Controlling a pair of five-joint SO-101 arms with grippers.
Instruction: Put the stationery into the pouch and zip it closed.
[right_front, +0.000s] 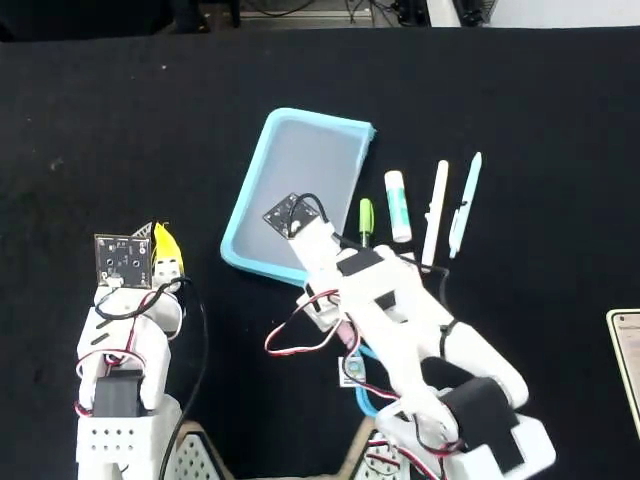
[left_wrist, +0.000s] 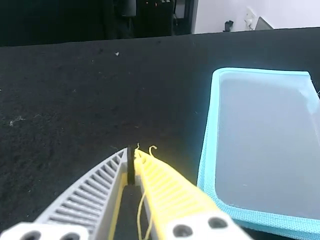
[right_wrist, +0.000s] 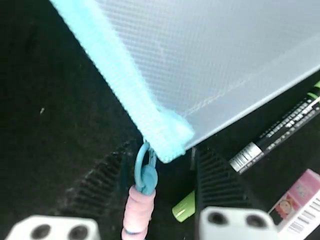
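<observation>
Pouch (right_front: 300, 170), blue-edged, lies flat on black desk (right_front: 100, 120). Zip pull (right_wrist: 145, 172) with pink tab (right_wrist: 139, 212) hangs at one corner. Right claw (right_wrist: 164, 155): jaws apart on either side of that corner and pull, gripping nothing. Left claw (left_wrist: 134, 157): closed, empty, over desk beside pouch. Stationery lies outside pouch, in a row along its side: green marker (right_front: 366, 218), glue stick (right_front: 398, 205), white pen (right_front: 436, 210), pale blue pen (right_front: 465, 200).

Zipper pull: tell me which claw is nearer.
Right. The right claw is open around the zipper pull; the left claw sits shut beside the pouch, far from the pull.
</observation>
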